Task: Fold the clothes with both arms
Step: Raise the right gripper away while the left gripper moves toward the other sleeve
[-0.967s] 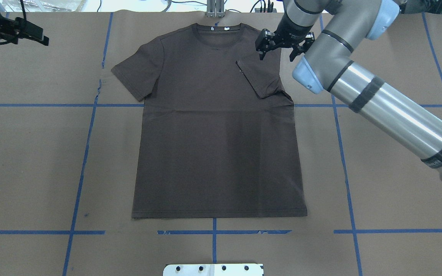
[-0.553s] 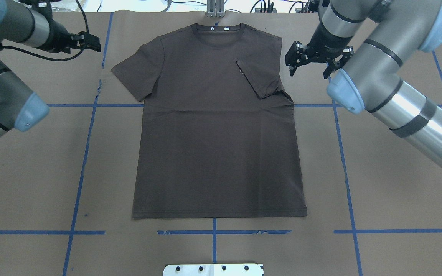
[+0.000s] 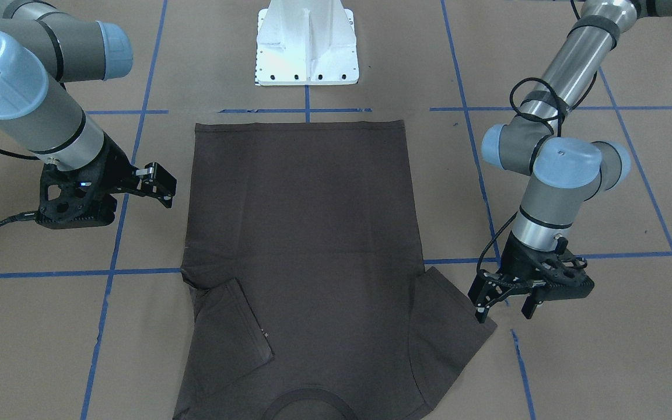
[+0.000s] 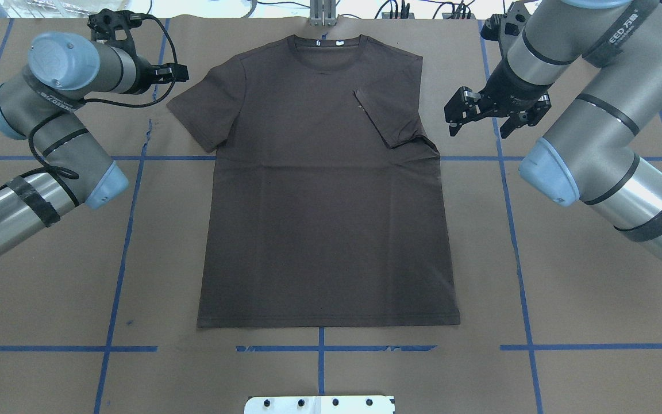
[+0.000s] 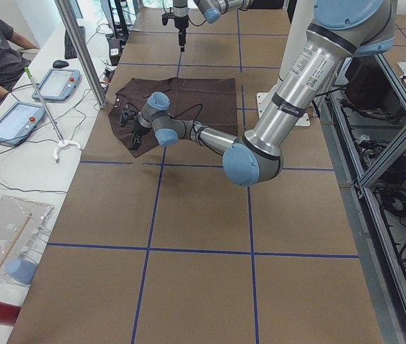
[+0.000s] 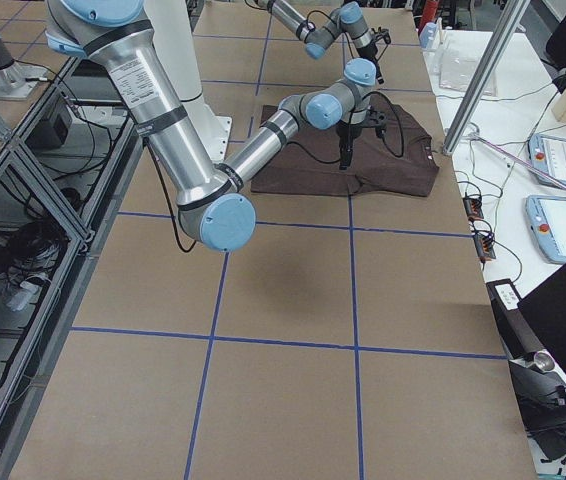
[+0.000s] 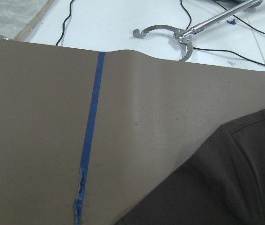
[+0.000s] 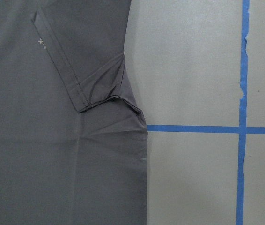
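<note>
The left gripper (image 3: 503, 315), wide open, is now hanging just beside the shirt's (image 4: 325, 218) flat left sleeve (image 4: 199, 118), having come in from the far left, so that sleeve is probably getting folded next. The shirt is lying flat in the middle of the table (image 4: 566, 287), with its right sleeve (image 4: 391, 121) already folded in. The open right gripper (image 4: 477, 131) is backing away to the right. The band (image 4: 624, 27) on its arm is showing "EED", but the chest letters (image 8: 41, 41) are too tiny to read.

One T-shirt (image 4: 331, 201); two arms: left arm (image 4: 69, 146), right arm (image 4: 595, 121); one pedestal base (image 3: 307, 52); one table (image 4: 595, 299).
</note>
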{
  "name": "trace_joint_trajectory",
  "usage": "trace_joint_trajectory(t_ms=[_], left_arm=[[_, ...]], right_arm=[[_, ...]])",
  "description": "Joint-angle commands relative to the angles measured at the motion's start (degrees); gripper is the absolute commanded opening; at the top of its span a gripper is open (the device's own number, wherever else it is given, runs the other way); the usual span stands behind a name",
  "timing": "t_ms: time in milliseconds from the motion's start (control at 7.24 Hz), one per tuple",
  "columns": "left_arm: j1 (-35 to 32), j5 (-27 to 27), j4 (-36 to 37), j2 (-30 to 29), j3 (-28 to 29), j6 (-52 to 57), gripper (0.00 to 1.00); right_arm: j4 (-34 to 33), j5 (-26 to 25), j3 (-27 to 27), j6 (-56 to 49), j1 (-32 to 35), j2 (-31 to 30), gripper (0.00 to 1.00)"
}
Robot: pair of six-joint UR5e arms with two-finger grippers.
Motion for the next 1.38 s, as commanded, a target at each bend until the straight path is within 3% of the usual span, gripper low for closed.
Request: trace_joint_trajectory(t_ms=[0,138,967,1105,1243], left_arm=[[1.22,2.66,-2.94,-1.42,5.49,-0.13,1.0],[1.83,4.05,-3.73,-2.29,8.11,-0.13,1.0],[3.68,4.68,-4.09,-3.0,10.07,-0.13,0.98],[3.68,4.6,-4.09,-3.17,10.25,-0.13,0.93],[3.68,4.6,-4.09,-3.35,10.25,-0.13,0.76]], right_arm=[[0.04,-0.21,-0.47,-5.34,-0.41,0.1,1.0],[0.12,-0.31,-0.91,-6.42,-0.42,0.45,1.0],[0.56,-0.31,-0.83,-7.05,-0.42,0.54,1.0],[0.56,-0.31,-0.83,-7.05,-0.33,0.63,1.0],[0.48,-0.39,-0.83,-7.05,-0.33,1.07,1.0]])
